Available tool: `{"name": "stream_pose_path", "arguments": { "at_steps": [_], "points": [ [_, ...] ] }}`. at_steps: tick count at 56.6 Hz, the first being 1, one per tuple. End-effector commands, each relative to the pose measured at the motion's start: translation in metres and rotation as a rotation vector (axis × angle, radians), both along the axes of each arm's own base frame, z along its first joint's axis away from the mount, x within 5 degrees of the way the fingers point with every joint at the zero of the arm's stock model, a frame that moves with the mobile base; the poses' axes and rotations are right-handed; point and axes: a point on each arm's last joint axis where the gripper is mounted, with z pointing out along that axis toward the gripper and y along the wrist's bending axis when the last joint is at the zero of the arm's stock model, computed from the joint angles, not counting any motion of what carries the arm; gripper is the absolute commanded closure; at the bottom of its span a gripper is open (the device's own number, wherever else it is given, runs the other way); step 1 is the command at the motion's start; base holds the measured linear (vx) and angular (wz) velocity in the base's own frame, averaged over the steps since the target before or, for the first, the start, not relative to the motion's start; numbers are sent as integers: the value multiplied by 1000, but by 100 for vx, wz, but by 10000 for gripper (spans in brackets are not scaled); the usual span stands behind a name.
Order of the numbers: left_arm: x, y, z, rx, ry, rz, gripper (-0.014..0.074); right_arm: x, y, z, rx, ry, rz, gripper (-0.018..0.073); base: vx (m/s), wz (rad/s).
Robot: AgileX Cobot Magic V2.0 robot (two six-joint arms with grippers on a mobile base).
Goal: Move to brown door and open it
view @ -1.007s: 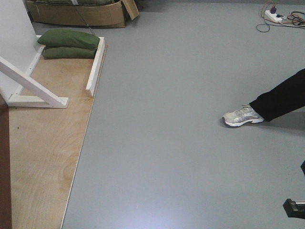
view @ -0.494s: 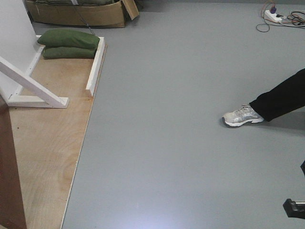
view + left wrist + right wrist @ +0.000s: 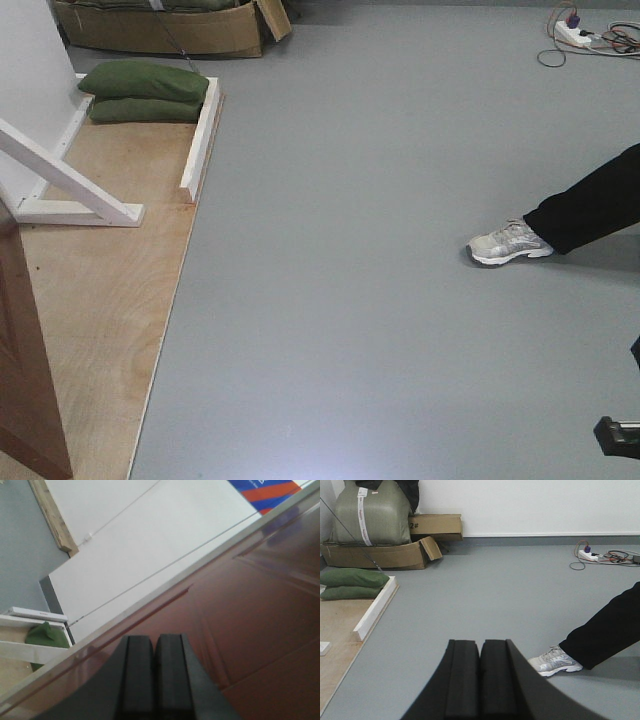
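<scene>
Currently I see the left pincer (image 3: pixel 156 677) closed on nothing, facing the glossy brown door (image 3: pixel 250 630) at my left; the right pincer (image 3: pixel 480 680), also closed on nothing, hangs over the grey floor (image 3: pixel 495 590).

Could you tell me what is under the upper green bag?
A second green bag lies under the upper green bag, on the plywood platform; the board beneath them is covered.

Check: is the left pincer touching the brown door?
Cannot tell. The left wrist view shows the shut left pincer in front of the brown door, but neither contact nor a gap shows.
</scene>
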Motion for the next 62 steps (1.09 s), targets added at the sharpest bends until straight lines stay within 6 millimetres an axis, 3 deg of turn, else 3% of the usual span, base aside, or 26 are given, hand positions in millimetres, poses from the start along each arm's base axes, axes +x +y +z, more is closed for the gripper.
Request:
{"name": "stream_pose_path", "arguments": {
  "at_steps": [1,33,62],
  "points": [
    [9,-25,27,54,-59,-55,600,1,-1,6,-7,-87,-9,559,0,0],
    [67,-79,28,50,-65,-284,600,1,-1,6,-7,-87,-9,559,0,0],
    [101,-125,28,45,-66,-453,600,1,-1,6,-7,-87,-9,559,0,0]
  ]
}}
